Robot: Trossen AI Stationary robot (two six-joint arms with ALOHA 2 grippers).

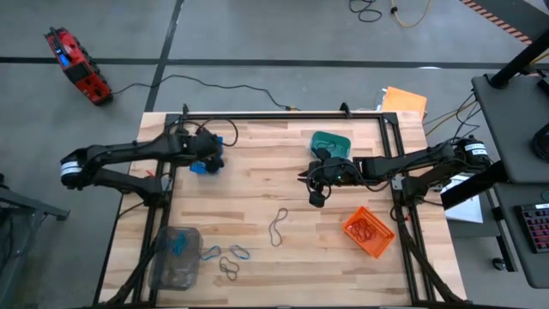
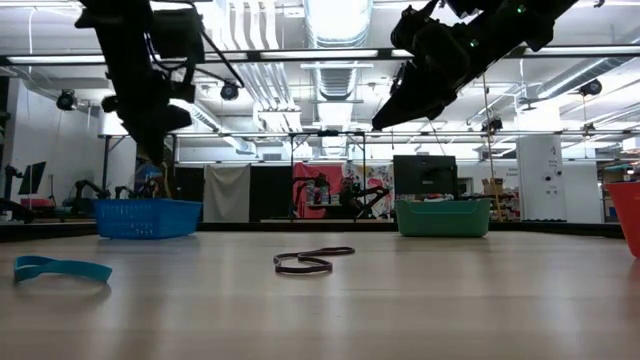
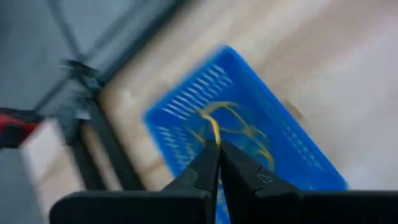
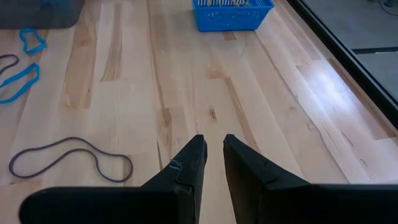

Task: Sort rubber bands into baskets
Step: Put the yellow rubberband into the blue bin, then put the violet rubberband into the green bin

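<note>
A: Start at the near edge. What holds what?

B: Near left, the clear bin (image 1: 174, 256), a translucent grey rectangle, has a blue band inside. Just right of it, blue bands (image 1: 238, 252) and dark bands (image 1: 228, 269) lie flat on the wood table (image 1: 257, 172). Near right, the orange basket (image 1: 369, 232), rectangular mesh set askew, holds orange-red bands (image 1: 364, 228).

A: And mid-table?

B: One dark loop (image 1: 279, 226), thin and limp, pinched into a long figure-eight. Its long axis runs near to far, tilted a little right at the far end. It lies well apart from every basket.

A: Farther back?

B: Far right of centre, the teal basket (image 1: 331, 143), rounded plastic; I cannot tell its contents. Far left, the blue basket (image 3: 249, 124), perforated with slots, holds yellow bands (image 3: 233, 127).

A: The grippers?

B: The left gripper (image 3: 217, 149) is above the blue basket, fingers pressed together on a yellow strand (image 3: 212, 129) that rises from the basket. The right gripper (image 4: 213, 152) hangs above bare wood just near of the teal basket, fingers a narrow gap apart with nothing between them.

A: Beyond the table?

B: A flat orange sheet (image 1: 403, 100) at the far right corner.
</note>
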